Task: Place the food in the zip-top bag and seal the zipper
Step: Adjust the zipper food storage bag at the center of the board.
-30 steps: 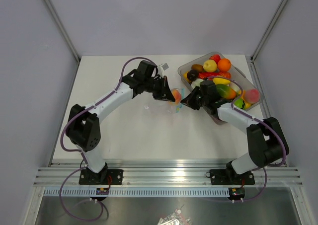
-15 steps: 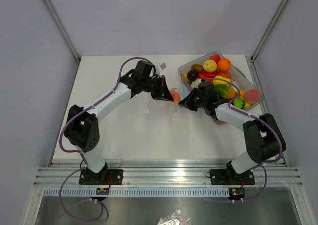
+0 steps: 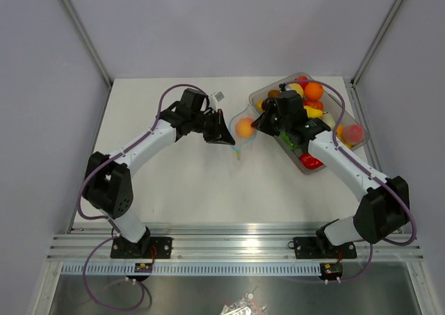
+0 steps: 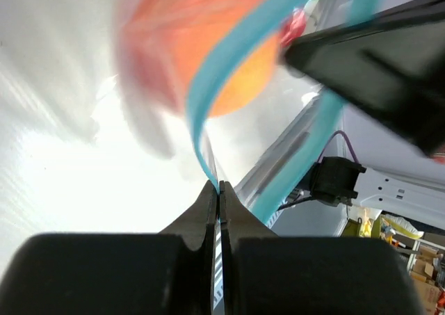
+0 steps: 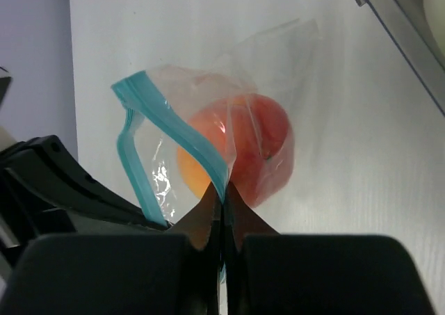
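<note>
In the top view, the zip-top bag (image 3: pixel 241 141), holding a peach (image 3: pixel 244 127), is sitting nearer the worktop's (image 3: pixel 174 183) far edge, between the left gripper (image 3: pixel 227 137) and right gripper (image 3: pixel 258 125). At the left wrist, closed jaws are pinching the blue zipper (image 4: pixel 233 54). At the right wrist, closed jaws are clamping the zipper's other side, in front of the peach.

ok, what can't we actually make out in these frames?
- Left wrist: peach badly blurred, too close to the lens.
- Top: zip-top bag film too clear and small to trace.
- Top: tray contents partly hidden under the right arm.
- Right wrist: zipper runs out of sight behind the right end effector.
</note>
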